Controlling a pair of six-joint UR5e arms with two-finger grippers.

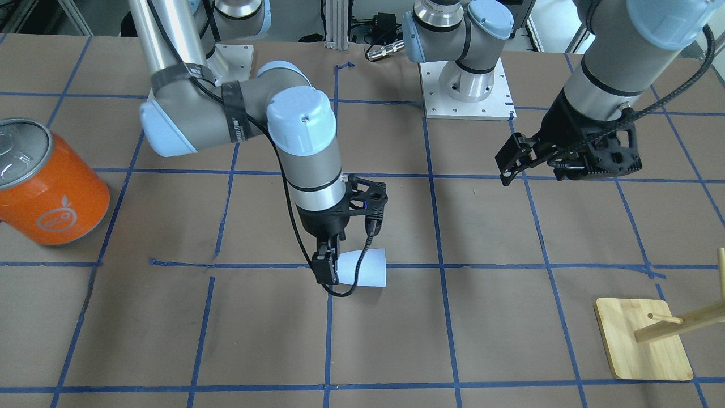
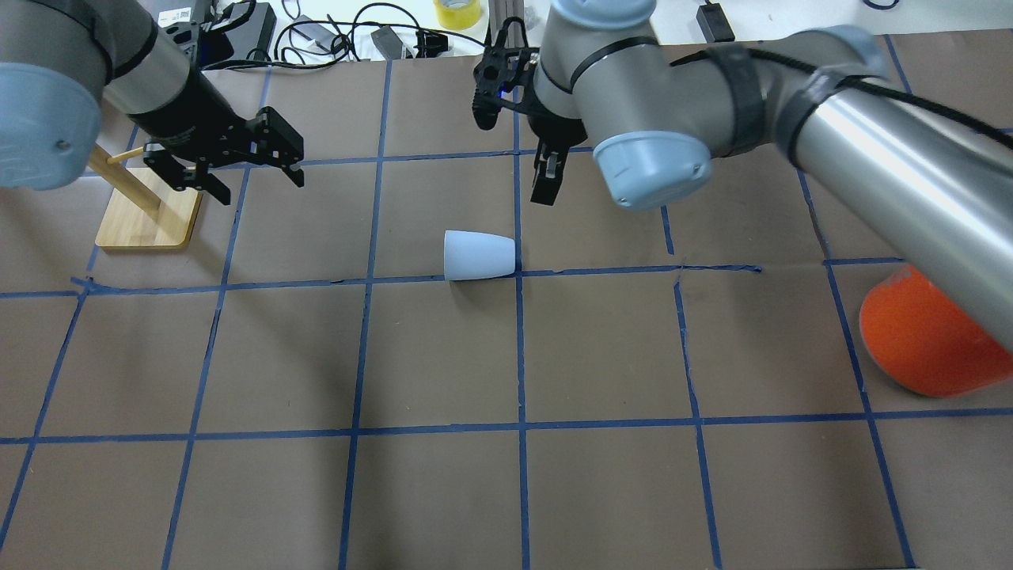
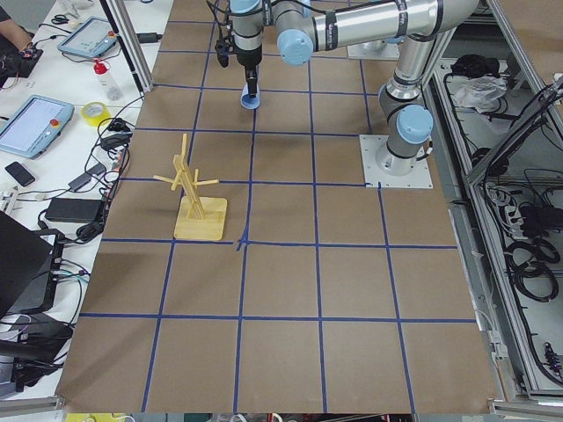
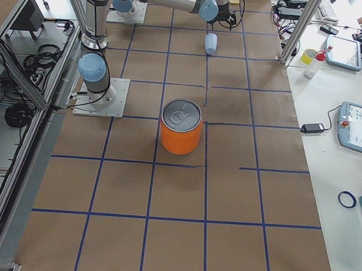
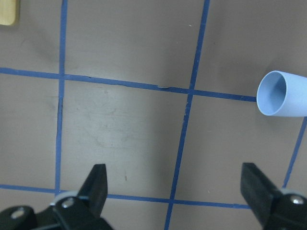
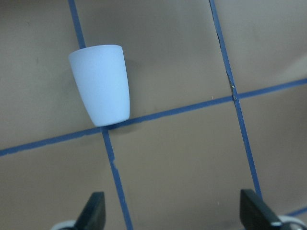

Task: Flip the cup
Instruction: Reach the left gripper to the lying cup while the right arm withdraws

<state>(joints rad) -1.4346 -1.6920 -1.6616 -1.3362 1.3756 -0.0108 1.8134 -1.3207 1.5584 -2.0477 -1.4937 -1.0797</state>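
cup: on its side on table, mouth toward left arm
right gripper: hovering near cup, spread wide, empty
left gripper: spread wide, empty, beside wooden stand

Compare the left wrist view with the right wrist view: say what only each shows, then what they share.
Left wrist only: the open mouth and light blue inside of the small pale blue plastic tumbler cup, plus a corner of the wooden stand base and the left gripper. Right wrist only: the cup's narrow end at a blue tape crossing, and the right gripper. Both: the cup on its side on the brown paper-covered table, each gripper open, empty and apart from it.
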